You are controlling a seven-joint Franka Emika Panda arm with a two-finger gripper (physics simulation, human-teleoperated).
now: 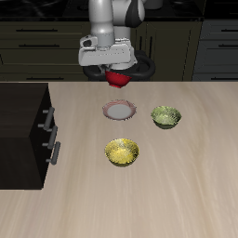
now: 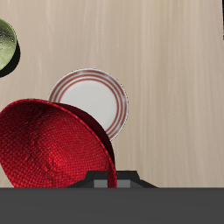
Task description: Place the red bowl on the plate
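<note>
The red bowl (image 2: 54, 147) is held clamped in the gripper (image 1: 117, 71) above the plate (image 1: 120, 111); lowering and release are needed next.

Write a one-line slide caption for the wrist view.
Pincer holds the red bowl above the plate, with the green bowl at the frame's edge.

The arm (image 1: 113, 14) is glossy white with dark grey joints; its light grey gripper (image 1: 118, 72) body (boxy, wide) carries black fittings.
</note>
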